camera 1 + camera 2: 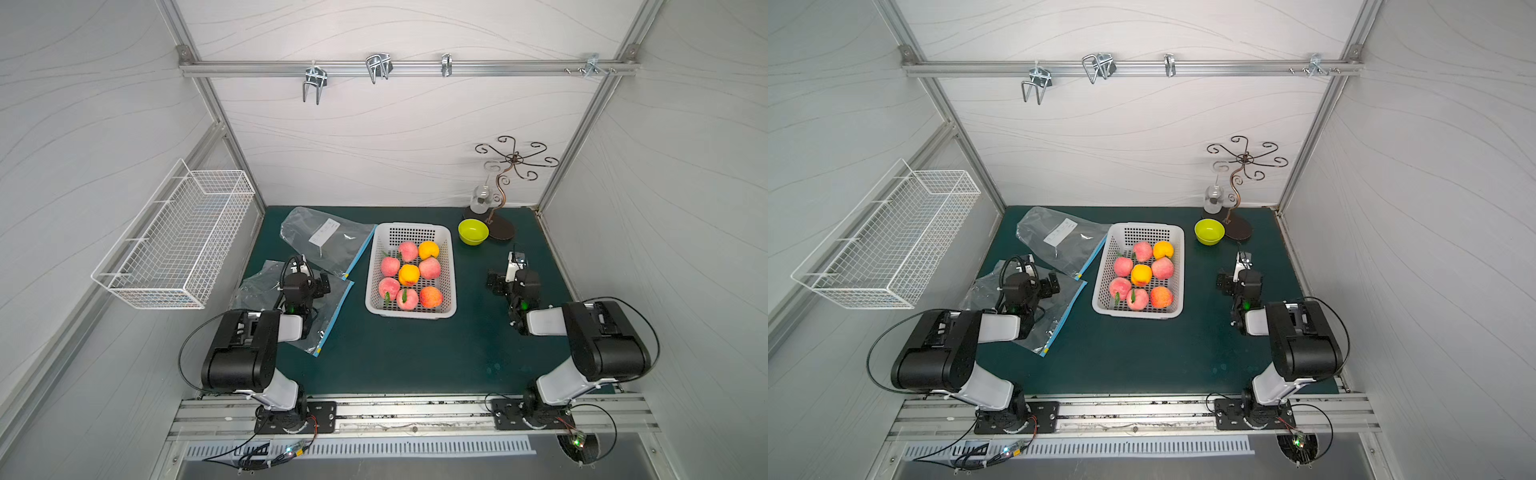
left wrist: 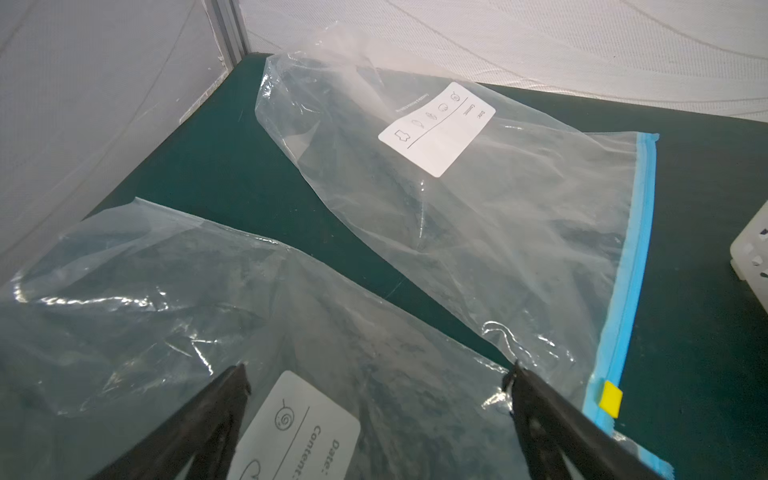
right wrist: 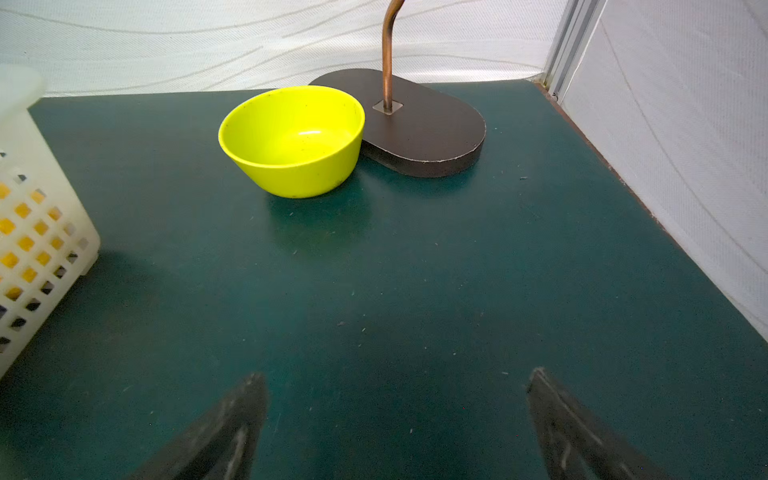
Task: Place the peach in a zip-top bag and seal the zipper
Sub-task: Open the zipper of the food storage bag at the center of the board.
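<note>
At the bench (image 1: 395, 357) centre, the peaches (image 1: 429, 268) are kept in a basket (image 1: 411, 227) among orange fruit (image 1: 409, 274); two bags (image 2: 498, 232) lie flat near the left edge. The left fingers (image 2: 199, 424) and right fingers (image 3: 224, 428) are spread and empty. The wrong fruit could be taken, or both bag layers pinched together, because the film lies slack.

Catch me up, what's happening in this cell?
Nothing is held yet. The left gripper hangs over the nearer zip-top bag, jaws wide open; a second bag lies behind it. The right gripper is over bare green mat beside the white basket, jaws also open. The peaches all sit in the basket with two orange fruits, so bagging has not started.
</note>
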Action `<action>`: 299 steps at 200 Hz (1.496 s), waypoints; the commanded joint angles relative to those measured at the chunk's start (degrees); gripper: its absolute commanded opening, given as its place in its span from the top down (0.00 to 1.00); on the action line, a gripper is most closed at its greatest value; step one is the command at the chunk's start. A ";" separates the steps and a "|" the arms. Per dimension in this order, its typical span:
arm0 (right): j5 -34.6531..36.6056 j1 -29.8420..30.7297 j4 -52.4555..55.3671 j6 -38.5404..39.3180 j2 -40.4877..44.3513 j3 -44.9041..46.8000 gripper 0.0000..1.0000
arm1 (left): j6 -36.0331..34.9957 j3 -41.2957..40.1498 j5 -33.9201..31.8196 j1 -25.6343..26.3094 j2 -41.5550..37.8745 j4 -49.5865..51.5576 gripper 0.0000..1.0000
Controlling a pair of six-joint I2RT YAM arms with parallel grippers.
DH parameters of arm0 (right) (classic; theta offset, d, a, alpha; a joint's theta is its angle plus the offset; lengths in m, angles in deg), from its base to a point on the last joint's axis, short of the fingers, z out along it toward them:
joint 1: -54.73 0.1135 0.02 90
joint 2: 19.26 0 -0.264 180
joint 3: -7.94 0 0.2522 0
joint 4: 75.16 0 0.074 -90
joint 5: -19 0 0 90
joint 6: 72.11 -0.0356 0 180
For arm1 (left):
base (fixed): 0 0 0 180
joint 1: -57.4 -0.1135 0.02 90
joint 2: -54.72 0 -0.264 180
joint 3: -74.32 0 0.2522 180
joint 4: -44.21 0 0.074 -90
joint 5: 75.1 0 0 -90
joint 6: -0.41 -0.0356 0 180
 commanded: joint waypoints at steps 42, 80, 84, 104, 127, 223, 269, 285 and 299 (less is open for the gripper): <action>0.40 0.35 0.13 0.20 0.13 -0.66 0.01 | -0.71 1.49 -0.62 0.09 0.30 -1.76 0.00; 0.37 0.34 0.13 0.22 0.15 -0.66 0.01 | -0.65 1.54 -0.66 0.09 0.37 -1.79 0.00; 0.36 0.30 0.13 0.24 0.14 -0.66 0.01 | -0.72 1.51 -0.63 0.09 0.39 -1.80 0.00; 0.40 0.35 0.13 0.21 0.16 -0.75 0.01 | -0.60 1.51 -0.65 0.14 0.39 -1.77 0.00; 0.36 0.49 -1.05 0.69 0.42 -0.09 0.01 | -0.59 1.16 -0.76 0.09 0.09 -2.38 0.00; 7.91 2.79 40.97 -9.45 21.02 -12.34 0.01 | 3.75 10.41 -3.14 1.89 -17.16 30.57 0.02; -6.12 2.80 60.00 -10.33 25.51 -20.84 0.01 | -0.84 23.95 2.83 8.15 -11.01 49.13 0.07; -9.97 2.81 64.27 -9.61 26.13 -22.98 0.01 | -1.41 31.17 7.27 8.22 -5.34 56.17 0.14; -11.70 2.86 66.56 -9.72 26.52 -24.10 0.01 | -2.52 37.18 10.40 8.31 -0.18 60.44 0.20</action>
